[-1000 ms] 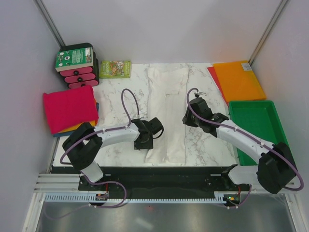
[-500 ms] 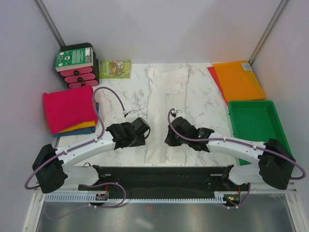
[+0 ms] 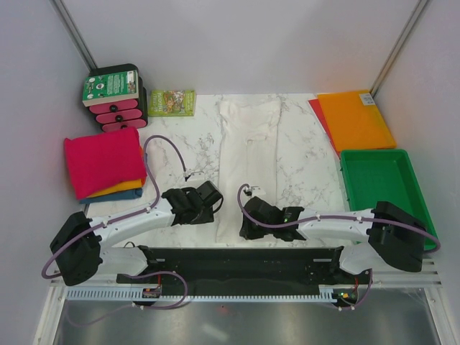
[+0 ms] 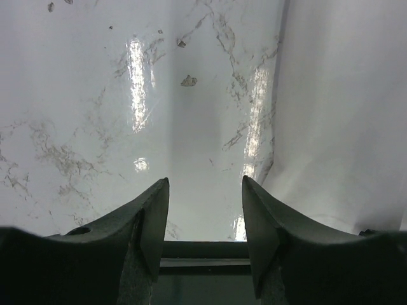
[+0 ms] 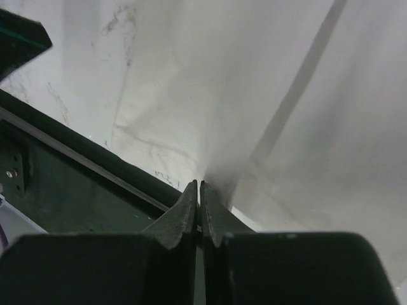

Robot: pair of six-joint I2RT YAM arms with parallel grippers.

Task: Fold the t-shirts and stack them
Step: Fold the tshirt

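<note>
The thin, wrinkly white cloth t-shirt lies lengthwise mid-table. The right gripper is just above its near hem, jaws almost together, seemingly to lift it for a fold. The left gripper hangs half-spread and empty over the marble tabletop, just beside the shirt.

Open marble on the desk runs in two strips either side of the white t-shirt, which lies lengthwise down the middle. We find the left strip hemmed by the folded pile at the desk's left edge and, farther back, by the black-and-pink box stack and a green booklet. The right strip is bounded by the green tray and the orange sheet. The left arm and right arm lie low along the near edge, blocking that side. The left pincer is over bare marble just beside the shirt. The right pincer is at its near hem.
</note>
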